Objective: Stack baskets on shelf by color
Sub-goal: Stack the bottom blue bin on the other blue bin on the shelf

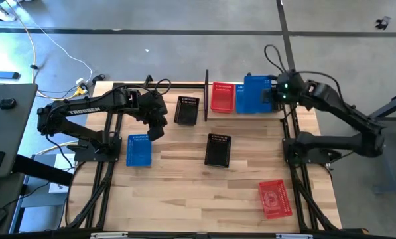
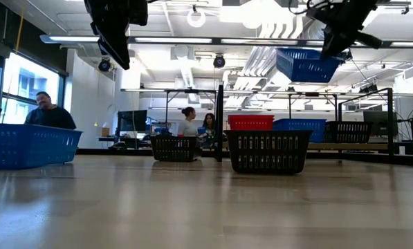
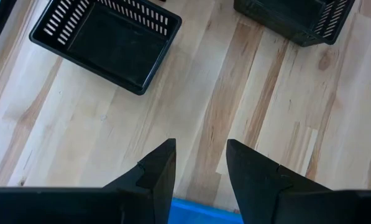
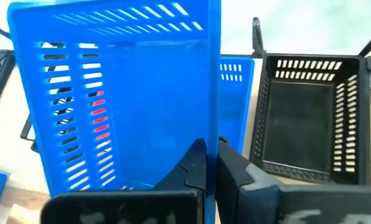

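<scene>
Above the shelf (image 1: 206, 96), at the far edge of the table (image 1: 184, 192), the right claw (image 4: 211, 149) is pinched fully closed on the rim of one blue basket (image 2: 306, 66) and holds it in the air, slightly tilted.

Count of baskets in view: eight.
- Blue, three: the lifted one; a second blue (image 2: 299, 129) on the shelf directly under the right claw; a third blue (image 1: 138, 150) on the table just beneath and beside the left claw (image 1: 156, 126).
- Red, two: a shelf red (image 1: 223, 97) beside the blue under the right claw, on the side toward the left claw; a table red (image 1: 274, 198) well apart from both claws, at the near right of the table.
- Black, three: a shelf black (image 4: 303, 124) on the other side of that second blue; a far black (image 1: 187, 110) and a near black (image 1: 218, 150) on the table, both ahead of the left claw.

Arm poses: the right arm runs from its base at the table's right edge toward the far edge, its wrist turned in over the shelf. The left arm stretches in from the left edge, its wrist bent so the claw points down at the wood. The left claw hangs clear of the table, its fingers (image 3: 157, 171) parted and empty.
</scene>
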Robot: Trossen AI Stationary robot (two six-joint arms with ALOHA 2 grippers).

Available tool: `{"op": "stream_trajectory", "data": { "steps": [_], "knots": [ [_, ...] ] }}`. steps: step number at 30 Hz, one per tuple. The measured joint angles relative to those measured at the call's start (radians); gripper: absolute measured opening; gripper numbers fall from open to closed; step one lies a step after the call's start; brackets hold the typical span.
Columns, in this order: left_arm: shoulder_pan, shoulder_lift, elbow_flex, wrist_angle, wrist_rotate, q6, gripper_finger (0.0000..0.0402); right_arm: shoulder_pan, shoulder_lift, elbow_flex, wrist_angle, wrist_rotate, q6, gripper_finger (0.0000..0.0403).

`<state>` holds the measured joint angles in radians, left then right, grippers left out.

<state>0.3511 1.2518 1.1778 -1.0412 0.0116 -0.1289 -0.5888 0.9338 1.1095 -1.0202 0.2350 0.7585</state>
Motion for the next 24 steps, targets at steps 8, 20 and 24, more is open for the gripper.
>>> {"op": "stream_trajectory", "data": {
  "steps": [8,20,24],
  "knots": [
    [0.0,0.0,0.0,0.0,0.003,-0.003,0.0131,-0.236,0.116,0.0,0.078,-0.265,-0.151,0.0],
    [0.0,0.0,0.0,0.0,0.003,-0.002,0.0131,-0.372,0.307,0.0,0.112,-0.394,-0.203,0.0],
    [0.0,0.0,0.0,0.0,0.003,-0.002,0.0131,-0.39,0.347,0.0,0.113,-0.411,-0.21,0.0]
  ]
}}
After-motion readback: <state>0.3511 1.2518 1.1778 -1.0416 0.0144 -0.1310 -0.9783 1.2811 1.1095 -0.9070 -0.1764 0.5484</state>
